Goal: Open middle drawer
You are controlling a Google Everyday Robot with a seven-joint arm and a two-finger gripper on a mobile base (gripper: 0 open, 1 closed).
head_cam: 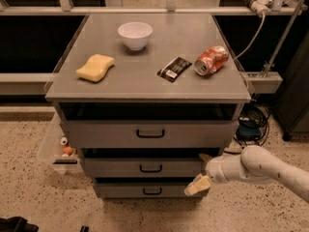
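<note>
The grey cabinet has three stacked drawer fronts. The middle drawer [111, 167] has a small black bar handle [150, 168] and sits between the taller top drawer [106, 134] and the narrower bottom drawer [120, 190]. My gripper [201, 171] comes in from the right on a white arm [260, 167]. It is in front of the right end of the middle drawer front, to the right of the handle and apart from it. Its fingers are spread, one tip [204, 156] at the drawer's top edge, the other [197, 185] near the bottom drawer. It holds nothing.
On the cabinet top [145, 83] lie a white bowl [135, 35], a yellow sponge [95, 67], a black packet [174, 68] and a tipped red can [211, 60]. A clear bin [55, 146] stands at the cabinet's left. Cables [251, 122] lie on the floor at the right.
</note>
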